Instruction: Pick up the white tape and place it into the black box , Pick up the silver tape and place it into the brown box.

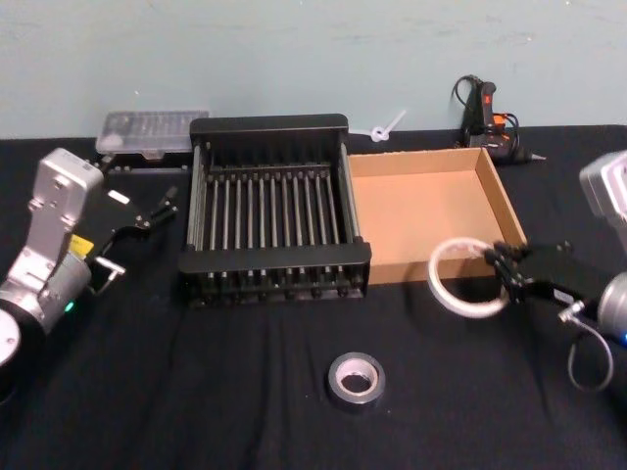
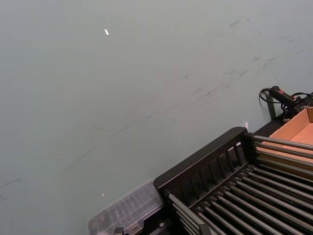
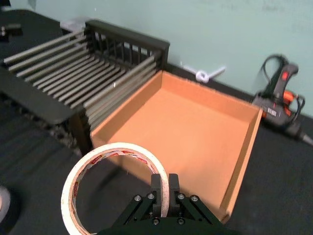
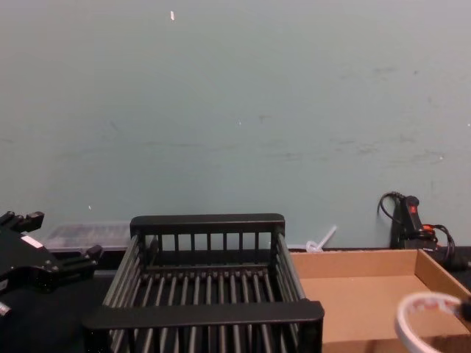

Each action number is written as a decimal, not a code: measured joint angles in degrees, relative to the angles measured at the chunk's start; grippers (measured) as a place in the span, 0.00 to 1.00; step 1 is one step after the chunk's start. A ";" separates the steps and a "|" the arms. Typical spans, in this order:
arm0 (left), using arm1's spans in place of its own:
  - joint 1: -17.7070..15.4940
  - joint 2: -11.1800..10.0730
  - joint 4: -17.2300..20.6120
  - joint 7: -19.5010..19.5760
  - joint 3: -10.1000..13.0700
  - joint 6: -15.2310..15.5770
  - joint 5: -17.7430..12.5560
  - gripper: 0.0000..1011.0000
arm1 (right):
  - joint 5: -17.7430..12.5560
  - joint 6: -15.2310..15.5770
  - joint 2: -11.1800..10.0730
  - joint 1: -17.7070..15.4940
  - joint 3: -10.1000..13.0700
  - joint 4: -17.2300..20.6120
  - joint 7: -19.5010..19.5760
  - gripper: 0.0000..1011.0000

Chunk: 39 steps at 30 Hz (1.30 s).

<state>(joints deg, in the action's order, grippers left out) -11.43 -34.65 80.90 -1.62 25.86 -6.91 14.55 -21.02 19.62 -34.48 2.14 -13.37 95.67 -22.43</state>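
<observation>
I have the right end effector (image 1: 504,269) clamped on the rim of the white tape (image 1: 467,279), lifted above the near right corner of the brown box (image 1: 431,211). The black box (image 1: 272,211), its target, lies to my left, just beyond the cardboard tray, so I judge a leftward carry comes next. The silver tape (image 1: 356,379) lies flat on the bench (image 1: 196,392), nearer me. My left end effector (image 1: 147,217) hangs with fingers apart, left of the crate.
</observation>
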 joint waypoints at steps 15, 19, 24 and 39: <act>0.00 0.00 0.00 0.00 0.00 0.00 0.00 0.99 | 4.35 -1.33 5.87 10.46 -4.75 -6.86 2.08 0.10; 0.00 0.00 0.00 0.00 0.00 0.00 0.00 0.99 | 5.70 -1.93 8.11 13.29 -6.15 -9.14 2.15 0.10; 0.00 0.00 0.00 0.00 0.00 0.00 0.00 0.99 | 6.82 -2.46 10.08 15.82 -7.36 -11.27 2.06 0.10; 0.00 0.00 0.00 0.00 0.00 0.00 0.00 0.99 | 9.38 -1.78 15.36 21.75 -10.68 -16.54 1.04 0.10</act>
<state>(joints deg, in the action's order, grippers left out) -11.43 -34.65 80.90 -1.62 25.86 -6.91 14.55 -11.65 17.83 -19.12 23.90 -24.05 79.14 -21.40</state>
